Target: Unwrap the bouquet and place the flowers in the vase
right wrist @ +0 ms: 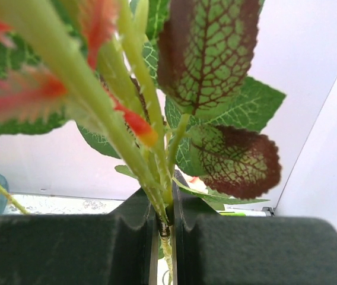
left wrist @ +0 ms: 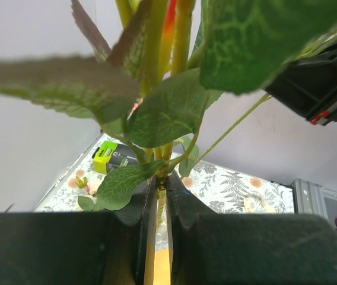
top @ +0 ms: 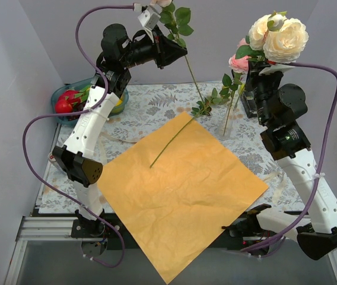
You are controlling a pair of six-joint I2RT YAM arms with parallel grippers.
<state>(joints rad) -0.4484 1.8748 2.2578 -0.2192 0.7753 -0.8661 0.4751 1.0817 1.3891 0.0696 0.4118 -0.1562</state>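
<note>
My left gripper [top: 182, 52] is raised high at the back and shut on a flower's green stem [left wrist: 161, 178], with leaves [top: 177, 21] above it. That stem [top: 195, 80] runs down to leaves by the far corner of the flat orange wrapper [top: 180, 190]. From there a thin stem [top: 168, 145] lies across the paper. My right gripper [top: 253, 66] is shut on stems [right wrist: 166, 208] of flowers with cream and pink blooms [top: 278, 35]. Their stems reach down into the clear vase [top: 225, 127].
A teal bowl [top: 62, 95] of red and yellow fruit sits at the back left. A black-and-green box [left wrist: 112, 157] lies on the patterned tablecloth [top: 150, 104]. Cream ribbon strips [top: 278, 181] lie beside the paper's right edge. Grey walls close in on both sides.
</note>
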